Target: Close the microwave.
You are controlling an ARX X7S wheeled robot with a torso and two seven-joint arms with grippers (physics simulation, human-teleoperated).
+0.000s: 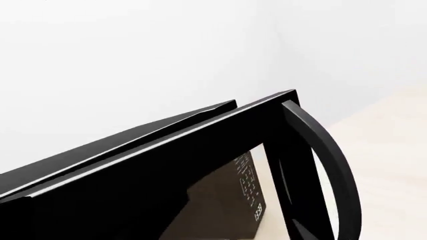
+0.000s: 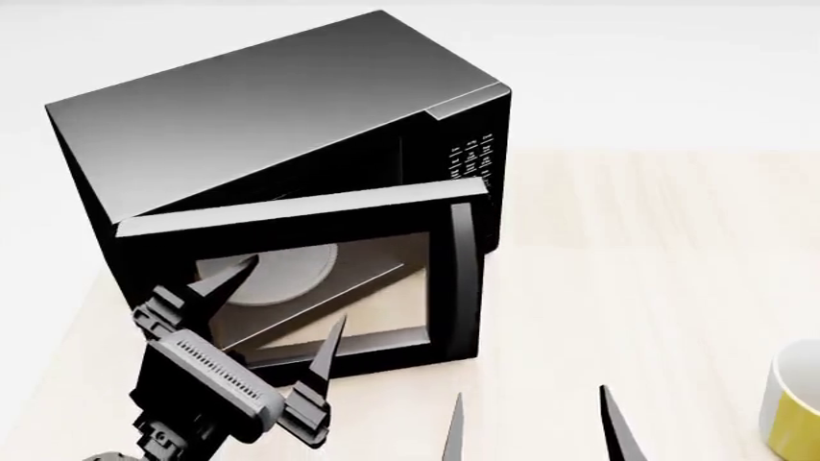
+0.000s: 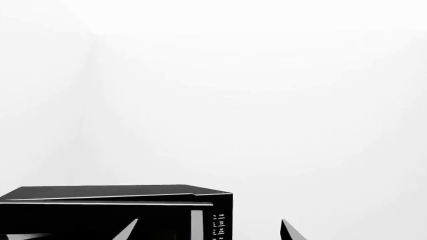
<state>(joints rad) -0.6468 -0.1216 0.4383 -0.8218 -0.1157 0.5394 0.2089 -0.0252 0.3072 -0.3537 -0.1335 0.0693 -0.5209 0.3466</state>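
The glossy black microwave (image 2: 282, 106) stands on a pale wooden table (image 2: 640, 269). Its windowed door (image 2: 295, 216) stands ajar, swung out a little at the handle side. The curved black handle (image 2: 462, 274) and white-lettered keypad (image 2: 471, 158) are on the right, and the white turntable plate (image 2: 276, 274) shows through the window. My left gripper (image 2: 298, 288) is open, right in front of the door window. The left wrist view shows the door's top edge (image 1: 167, 165), the handle (image 1: 337, 165) and the keypad (image 1: 250, 185). My right gripper (image 2: 532, 392) is open and empty, to the right of the door front; its wrist view (image 3: 208, 230) faces the microwave (image 3: 100, 192).
A yellow mug (image 2: 794, 403) stands at the table's right front edge. Bare wooden tabletop stretches to the right of the microwave. A plain white wall is behind.
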